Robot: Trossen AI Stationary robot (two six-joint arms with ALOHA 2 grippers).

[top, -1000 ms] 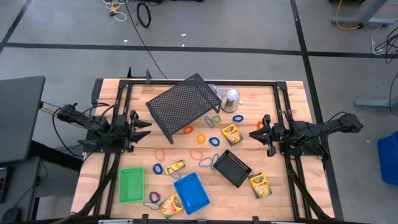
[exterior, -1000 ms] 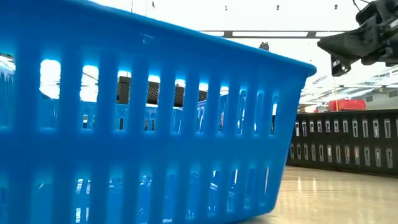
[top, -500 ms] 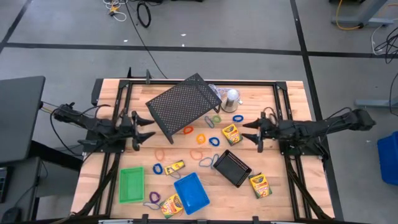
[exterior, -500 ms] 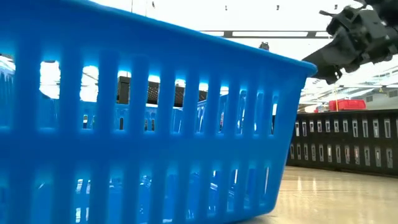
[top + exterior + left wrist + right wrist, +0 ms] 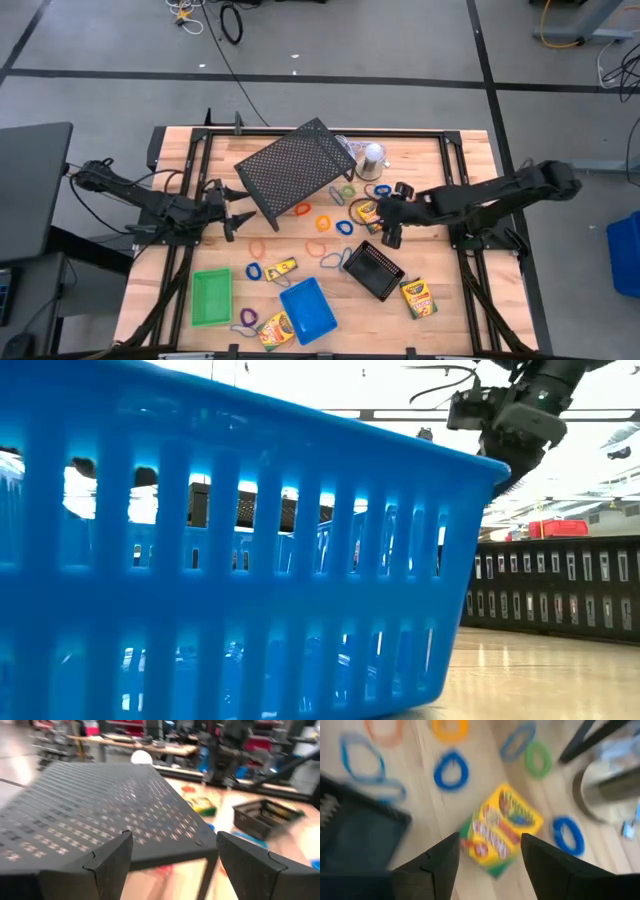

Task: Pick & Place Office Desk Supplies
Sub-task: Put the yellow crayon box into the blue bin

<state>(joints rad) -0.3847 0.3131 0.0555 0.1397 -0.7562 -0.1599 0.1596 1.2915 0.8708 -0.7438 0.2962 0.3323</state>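
Note:
My right gripper [image 5: 382, 218] hangs open, tipped down, over a yellow-green crayon box [image 5: 502, 830] near the table's middle, and touches nothing. Other crayon boxes lie at the near side [image 5: 281, 268], [image 5: 275, 329] and the right [image 5: 417, 297]. Several coloured elastic loops [image 5: 325, 222] are scattered on the wood. The green tray [image 5: 211, 297], blue tray [image 5: 308, 308] and black mesh tray [image 5: 374, 270] stand toward the near edge. My left gripper [image 5: 240, 210] is open and level, beside the large mesh rack [image 5: 110, 815].
The large black mesh rack [image 5: 295, 172] stands tilted at the far middle. A silver dome [image 5: 373, 155] sits beside it, close to my right gripper. In the low view the blue tray's wall [image 5: 230, 560] fills most of the picture.
My right gripper has swung from the table's right side toward the middle and tipped downward, ending over the crayon box. My left gripper has moved a little toward the mesh rack. No object has moved.

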